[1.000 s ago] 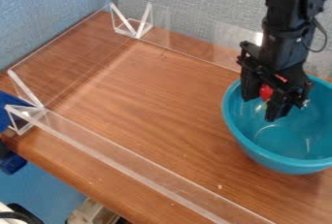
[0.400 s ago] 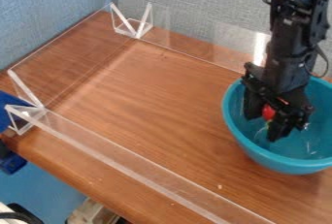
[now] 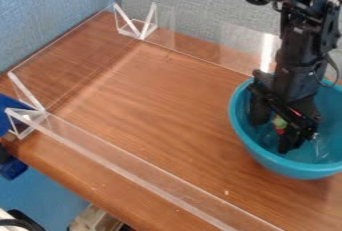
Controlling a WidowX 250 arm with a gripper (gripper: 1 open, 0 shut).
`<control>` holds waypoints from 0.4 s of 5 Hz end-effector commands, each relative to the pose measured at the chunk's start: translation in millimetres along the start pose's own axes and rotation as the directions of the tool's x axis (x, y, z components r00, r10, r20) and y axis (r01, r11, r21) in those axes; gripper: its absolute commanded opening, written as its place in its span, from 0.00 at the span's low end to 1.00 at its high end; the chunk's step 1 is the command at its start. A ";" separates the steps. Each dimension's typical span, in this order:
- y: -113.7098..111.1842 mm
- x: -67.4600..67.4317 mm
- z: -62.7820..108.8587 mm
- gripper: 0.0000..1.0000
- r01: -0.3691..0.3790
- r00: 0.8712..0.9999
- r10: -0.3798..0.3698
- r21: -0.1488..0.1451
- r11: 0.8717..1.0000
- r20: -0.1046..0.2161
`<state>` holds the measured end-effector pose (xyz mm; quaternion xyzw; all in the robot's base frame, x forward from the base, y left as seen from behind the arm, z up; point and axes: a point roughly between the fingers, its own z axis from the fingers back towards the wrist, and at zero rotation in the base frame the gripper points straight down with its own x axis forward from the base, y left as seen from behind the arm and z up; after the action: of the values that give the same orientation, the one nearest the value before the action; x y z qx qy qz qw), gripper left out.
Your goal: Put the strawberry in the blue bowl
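The blue bowl (image 3: 257, 141) stands on the wooden table at the right edge of the camera view. My gripper (image 3: 286, 123) points straight down into it, with its black fingers low inside the rim. The fingers stand apart, so the gripper is open. A small red and green bit of the strawberry (image 3: 278, 125) shows between the fingers, down inside the bowl. The fingers hide most of it, and I cannot tell whether it touches them.
A low clear plastic wall (image 3: 107, 160) fences the wooden table (image 3: 147, 95) along the front and left. Clear triangular brackets stand at the back corner (image 3: 136, 21) and at the left corner (image 3: 24, 115). A grey textured wall rises behind.
The gripper has sunk deeper into the bowl with the strawberry. Its fingers now stand wider apart than before, and less red shows between them.
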<state>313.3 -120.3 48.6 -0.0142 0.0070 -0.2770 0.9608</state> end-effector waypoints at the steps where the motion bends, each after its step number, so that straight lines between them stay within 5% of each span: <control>1: -0.7 6.2 24.8 1.00 0.000 0.998 -0.001 0.025 1.000 0.061; 2: 0.5 7.5 33.4 1.00 -0.006 0.997 0.004 0.036 0.999 0.072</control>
<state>310.7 -117.3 50.2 -0.0039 0.0188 -0.2697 0.9628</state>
